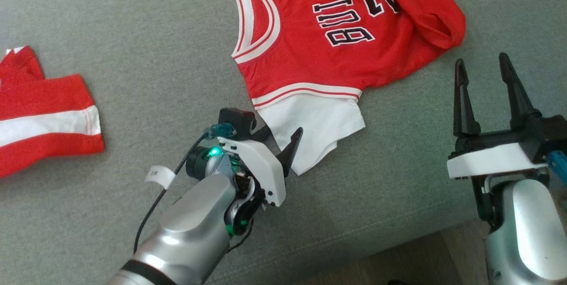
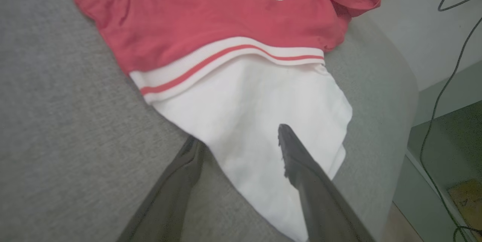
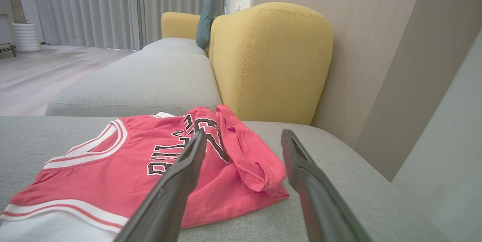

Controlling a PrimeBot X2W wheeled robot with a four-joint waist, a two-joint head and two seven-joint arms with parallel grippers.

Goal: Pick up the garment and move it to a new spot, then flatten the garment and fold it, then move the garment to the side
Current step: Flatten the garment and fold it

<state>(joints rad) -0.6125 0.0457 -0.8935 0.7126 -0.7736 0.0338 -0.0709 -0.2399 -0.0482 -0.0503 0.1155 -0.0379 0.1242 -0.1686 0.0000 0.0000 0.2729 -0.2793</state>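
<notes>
The left gripper, jaws spread, straddles the white sleeve hem of the red lettered fabric jersey, apparently to pinch it, while the right gripper hovers spread nearby.

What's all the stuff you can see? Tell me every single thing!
red jersey: one, red with white trim and dark lettering, lying on the seat
white sleeve: one, white, sticking out from the jersey's striped hem
red and white garment: one, on the seat to the left
sofa seat: one, grey, under both garments
backrest: one, yellow, behind the jersey
pillow: one, blue-grey, farther along the sofa
curtains: grey, far end of the room
left gripper: one, dark fingers, open at the white sleeve's edge
right gripper: one, dark fingers, open, right of the jersey
</notes>
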